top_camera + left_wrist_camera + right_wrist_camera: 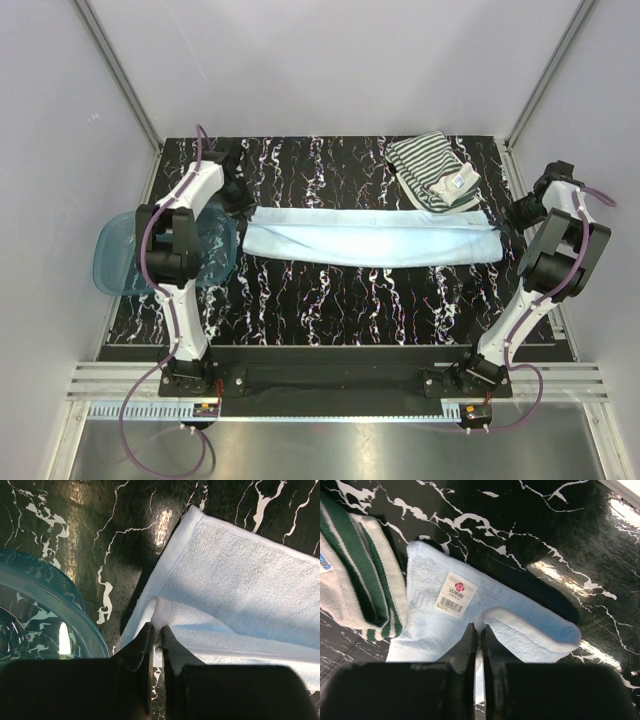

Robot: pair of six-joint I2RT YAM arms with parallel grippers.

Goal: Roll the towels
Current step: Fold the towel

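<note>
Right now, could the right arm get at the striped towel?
Probably not yet: the right gripper is shut on the light blue towel. The striped towel lies beside it with nothing between, so after letting go it looks reachable.

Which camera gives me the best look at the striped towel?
Top external: the whole striped towel shows there, at far right. The right wrist view catches only one edge of it; the left wrist view shows none of it.
</note>
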